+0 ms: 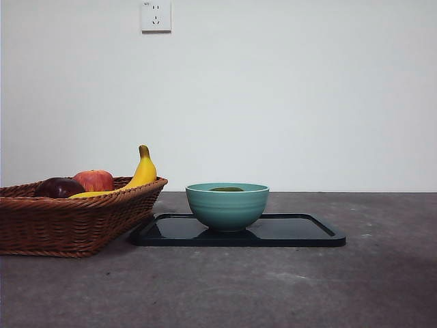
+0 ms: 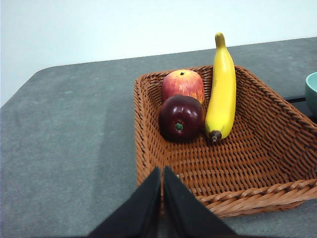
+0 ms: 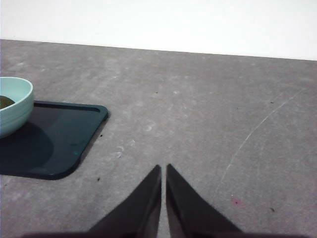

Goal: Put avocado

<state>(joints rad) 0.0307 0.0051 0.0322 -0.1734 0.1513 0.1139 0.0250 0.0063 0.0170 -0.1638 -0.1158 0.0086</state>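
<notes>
1. Front view: the avocado (image 1: pixel 227 189) lies in the teal bowl (image 1: pixel 227 208) on the black tray (image 1: pixel 307 232), only its dull green top showing.
2. Left wrist view: the left gripper (image 2: pixel 162 171), jaws pressed together and empty, hangs at the basket (image 2: pixel 277 163) rim.
3. Right wrist view: the right gripper (image 3: pixel 163 168), jaws together, holds nothing above bare table (image 3: pixel 208 109).

Black, tapered, matte pincer (image 2: pixel 162 171) jaws

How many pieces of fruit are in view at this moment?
4. In the wicker basket: a red apple, a dark maroon fruit and a banana. The avocado lies in the teal bowl, mostly hidden. Nothing suggests more.
</notes>
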